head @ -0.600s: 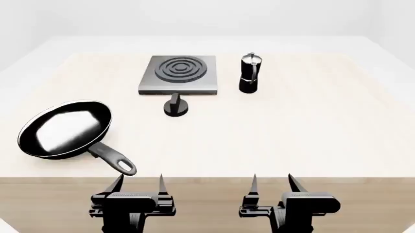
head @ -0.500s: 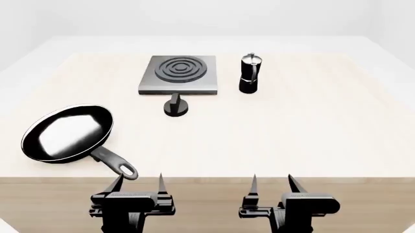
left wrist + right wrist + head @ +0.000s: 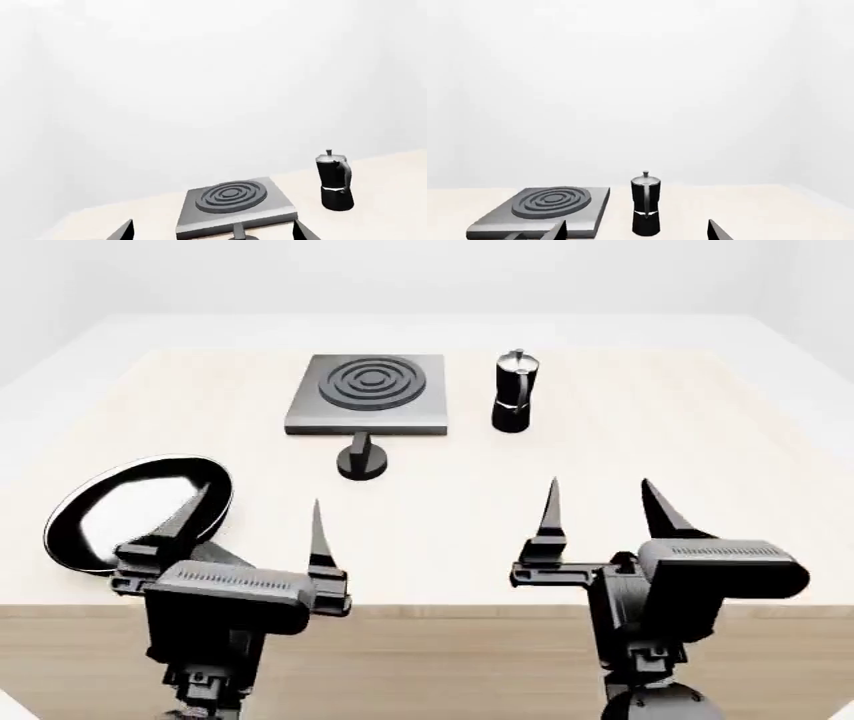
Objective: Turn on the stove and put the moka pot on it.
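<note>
Both arms hang over the near part of the table [image 3: 694, 440], nothing in hand. The left gripper [image 3: 247, 540] shows its two fingers spread wide and empty, and the right gripper [image 3: 601, 510] stands the same way, released, with daylight between the tips.

Far side of the table, the stove [image 3: 370, 392] lies flat: a square grey plate with raised concentric rings in a darker tone. Just in front of it, apart from the plate's near edge, sits the knob [image 3: 360, 458], small, round and black with an upright ridge across it. That ridge is the place to pinch for turning; it looks hard and narrow, so the fingers will need to close square on its two faces or it may slip out.

The moka pot [image 3: 515, 392] stands upright just beside the stove's right edge, not touching it. Black faceted base, shiny black top, small lid knob, and a handle that seems to point toward the camera and right, though it is too small here to be sure. It reads as rigid metal, light if empty, tall for its footprint and so easy to tip. The narrow waist or the flat facets of the body look like the safest hold; the polished top could be slick.

Off to the left, a black frying pan [image 3: 100, 515] lies partly behind the left gripper.
</note>
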### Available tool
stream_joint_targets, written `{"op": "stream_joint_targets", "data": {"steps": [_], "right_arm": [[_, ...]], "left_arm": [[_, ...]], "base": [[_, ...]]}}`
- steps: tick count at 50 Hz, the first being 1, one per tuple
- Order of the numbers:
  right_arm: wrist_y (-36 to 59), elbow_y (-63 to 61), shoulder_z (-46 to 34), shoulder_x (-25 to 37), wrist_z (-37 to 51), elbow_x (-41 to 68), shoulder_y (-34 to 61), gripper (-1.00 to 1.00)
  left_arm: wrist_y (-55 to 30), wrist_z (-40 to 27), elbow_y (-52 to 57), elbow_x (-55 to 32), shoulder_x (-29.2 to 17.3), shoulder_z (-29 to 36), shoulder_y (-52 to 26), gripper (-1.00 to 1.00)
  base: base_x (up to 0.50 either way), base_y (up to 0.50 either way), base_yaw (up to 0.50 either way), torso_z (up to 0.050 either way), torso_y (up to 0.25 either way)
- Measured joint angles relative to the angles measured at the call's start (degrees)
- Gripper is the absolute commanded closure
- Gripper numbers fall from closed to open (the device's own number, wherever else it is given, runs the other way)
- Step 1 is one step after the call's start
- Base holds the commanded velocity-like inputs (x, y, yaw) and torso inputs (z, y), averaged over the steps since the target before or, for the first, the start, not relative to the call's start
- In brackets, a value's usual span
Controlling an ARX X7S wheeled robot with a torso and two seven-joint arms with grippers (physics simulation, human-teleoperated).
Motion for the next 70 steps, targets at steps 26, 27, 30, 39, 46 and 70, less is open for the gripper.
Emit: {"op": "stream_joint_targets", "data": {"steps": [26,27,30,39,46,70], "right_arm": [[13.87,-26.77,3.19,2.62,3.75,6.3,6.14,-1.0],[13.92,-27.01,3.22,2.71,3.85,6.43,6.14,-1.0],[13.85,-27.47,3.25,2.97,4.15,6.78,6.06,-1.0],[13.64,-28.39,3.34,3.71,4.95,7.88,5.79,-1.0],[13.45,-29.01,3.38,4.32,5.68,8.71,5.51,-1.0],[12.7,-29.49,2.39,6.31,8.47,10.7,5.65,-1.0]], "left_arm": [[-1.59,10.16,24.07,12.6,5.87,-1.54,-0.84,-1.0],[-1.56,10.2,24.25,12.71,5.91,-1.49,-0.84,-1.0],[-1.52,10.26,24.7,13.04,6.02,-1.26,-0.86,-1.0],[-1.59,10.27,25.46,13.87,6.21,-0.32,-1.13,-1.0],[-1.29,10.22,25.71,14.2,6.27,0.11,-0.95,-1.0],[0.25,9.82,25.93,14.15,6.33,0.0,-0.01,-1.0]], "base": [[0.0,0.0,0.0,0.037,0.0],[0.0,0.0,0.0,0.05,0.0],[0.0,0.0,0.0,0.05,0.0],[0.0,0.0,0.0,0.05,0.0],[0.0,0.0,0.0,0.05,0.0],[0.0,0.0,0.0,0.033,0.0]]}}
